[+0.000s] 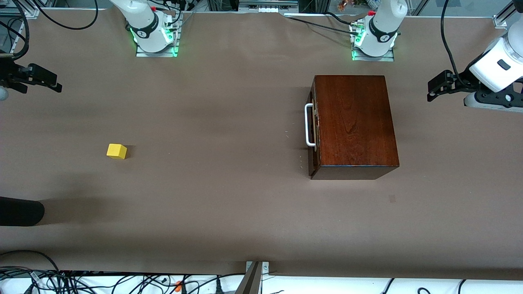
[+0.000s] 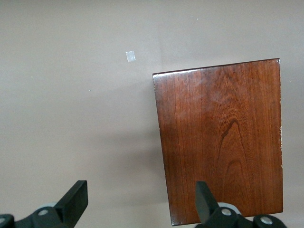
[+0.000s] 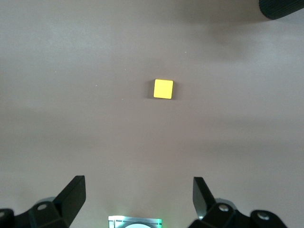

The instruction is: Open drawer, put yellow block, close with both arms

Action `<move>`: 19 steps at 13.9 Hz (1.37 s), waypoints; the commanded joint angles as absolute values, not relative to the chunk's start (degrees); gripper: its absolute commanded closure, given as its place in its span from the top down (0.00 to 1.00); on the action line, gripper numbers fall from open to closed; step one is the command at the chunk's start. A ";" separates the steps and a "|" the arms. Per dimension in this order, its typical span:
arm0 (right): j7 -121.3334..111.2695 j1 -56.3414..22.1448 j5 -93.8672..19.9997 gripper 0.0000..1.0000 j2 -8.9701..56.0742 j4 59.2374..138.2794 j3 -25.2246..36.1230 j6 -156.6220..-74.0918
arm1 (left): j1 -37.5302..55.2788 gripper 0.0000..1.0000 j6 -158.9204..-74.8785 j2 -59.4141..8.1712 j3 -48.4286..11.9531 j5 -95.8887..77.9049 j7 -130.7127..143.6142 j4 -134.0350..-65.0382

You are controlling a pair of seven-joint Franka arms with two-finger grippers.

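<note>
Across the whole front view stretches a brown table [image 1: 229, 212], its bare surface filling most of the frame. At the right centre of that frame sits the mahogany box [image 1: 354, 122], a glossy dark rectangular cabinet toward the left arm's end of the table, just below that arm's green-lit base [image 1: 372, 45] at the upper right. The drawer [image 1: 313, 130] is pushed fully in, its dark front flush with the box and facing the frame's centre, and its white U-shaped handle [image 1: 309, 125] stands out from that front.

At the upper left of the frame stands the right arm's base [image 1: 154, 36], also lit green. The left gripper [image 1: 438, 86] hangs at the right edge of the frame, up in the air over bare table past the box; in the left wrist view its fingers [image 2: 75, 202] are spread wide, with the box's top below them and nothing between them. The right gripper [image 1: 39, 79] hangs at the upper left edge of the frame over bare table; in the right wrist view its fingers [image 3: 72, 194] also stand wide apart and hold nothing.

At the lower left edge lies a black rounded object [image 1: 20, 212]. Smallest is the yellow block [image 1: 117, 151], a bright cube resting alone on the table at the left centre of the frame, toward the right arm's end, well apart from the box and from both grippers.
</note>
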State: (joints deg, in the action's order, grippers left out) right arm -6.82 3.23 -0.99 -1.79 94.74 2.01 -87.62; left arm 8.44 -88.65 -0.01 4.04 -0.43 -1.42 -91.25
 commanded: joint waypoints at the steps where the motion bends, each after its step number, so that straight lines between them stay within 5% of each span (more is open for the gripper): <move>1: -7.38 4.04 -0.62 1.00 -1.14 93.25 1.49 -86.40 | 8.70 1.00 -88.16 -0.09 3.96 0.00 -1.14 -90.26; 11: -7.38 4.04 -0.62 1.00 -1.14 93.25 1.49 -86.13 | 8.88 1.00 -87.54 0.00 3.17 0.00 -1.06 -90.09; 19: -7.38 4.04 -0.62 1.00 -1.14 93.25 1.49 -86.13 | 9.05 1.00 -89.20 -3.15 -17.28 0.96 22.63 -90.00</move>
State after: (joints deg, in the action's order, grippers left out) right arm -6.82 3.37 -0.99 -1.77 94.74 2.01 -87.33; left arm 9.12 -88.60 -0.72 -12.23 -0.44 15.86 -91.25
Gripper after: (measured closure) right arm 0.000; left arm 0.000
